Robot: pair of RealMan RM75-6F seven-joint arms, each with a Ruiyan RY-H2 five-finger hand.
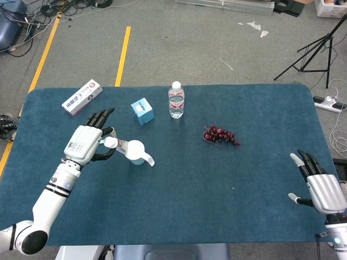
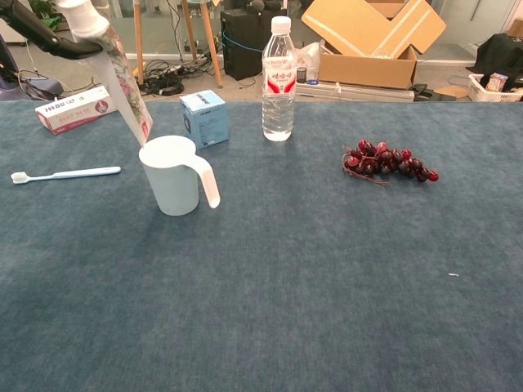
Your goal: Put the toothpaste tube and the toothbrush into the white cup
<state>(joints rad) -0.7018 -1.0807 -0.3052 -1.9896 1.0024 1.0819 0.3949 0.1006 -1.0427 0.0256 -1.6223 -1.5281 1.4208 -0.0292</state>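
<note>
White cup (image 2: 170, 175) waits as the left hand (image 1: 88, 143) grips the toothpaste tube (image 2: 119, 86) cap-up, tail beside the rim. Next: centre it, then lower. Toothbrush (image 2: 64, 173) lies on the surface.

White cup (image 2: 170, 178), floral-print toothpaste tube (image 2: 121, 86) with white cap. Pale blue toothbrush (image 2: 64, 173). Dark teal worktop (image 2: 327, 278), dark red grapes (image 2: 388, 162).
</note>
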